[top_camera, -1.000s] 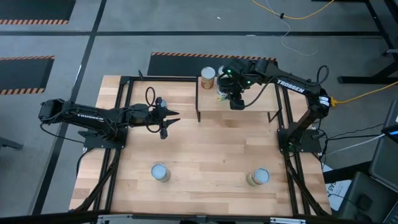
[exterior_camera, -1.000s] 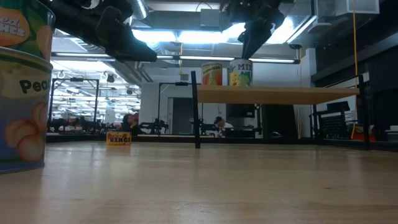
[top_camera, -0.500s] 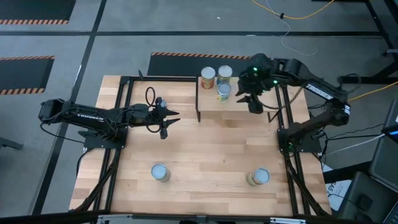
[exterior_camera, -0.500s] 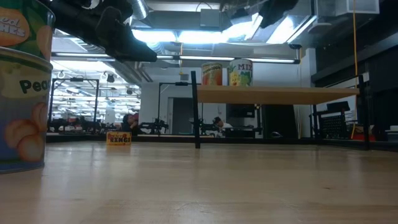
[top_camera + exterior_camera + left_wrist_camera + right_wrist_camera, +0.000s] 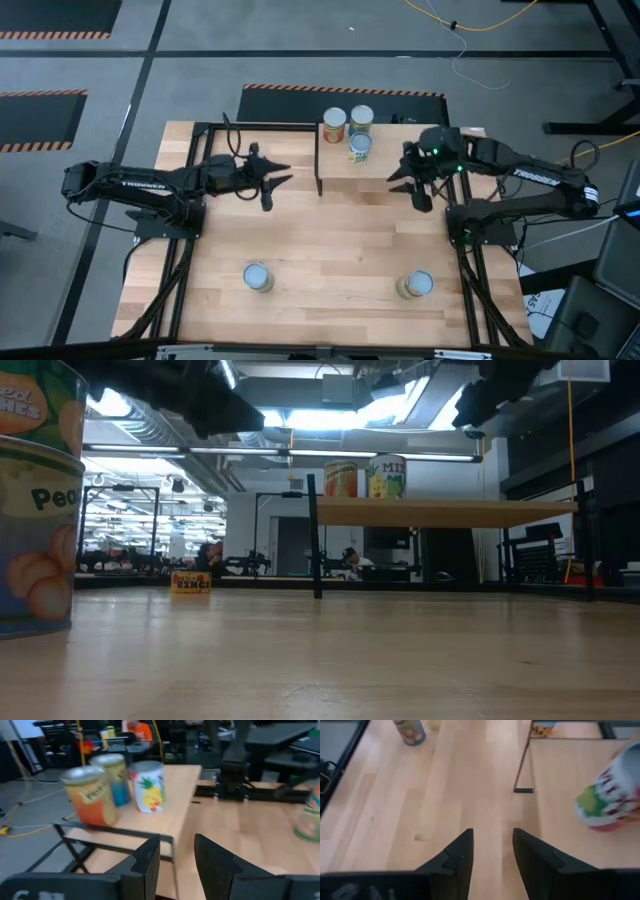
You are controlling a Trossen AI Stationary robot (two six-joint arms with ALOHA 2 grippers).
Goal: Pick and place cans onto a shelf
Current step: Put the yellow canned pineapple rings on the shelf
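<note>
Currently my right claw [image 5: 414, 189] hangs above the right end of the shelf [image 5: 400, 170], fingers spread and gripping nothing. My left claw [image 5: 272, 184] hovers over the bench [image 5: 330, 250] just left of the shelf, fingers likewise spread and empty. Three cans stand upright in a tight cluster at the shelf's back-left corner: an orange can [image 5: 334, 125], a second can [image 5: 362, 120] beside it, and a third can [image 5: 360, 147] just in front of those. Two further cans stand on the bench near its front edge, well apart: one front left [image 5: 258, 277], one front right [image 5: 416, 285].
</note>
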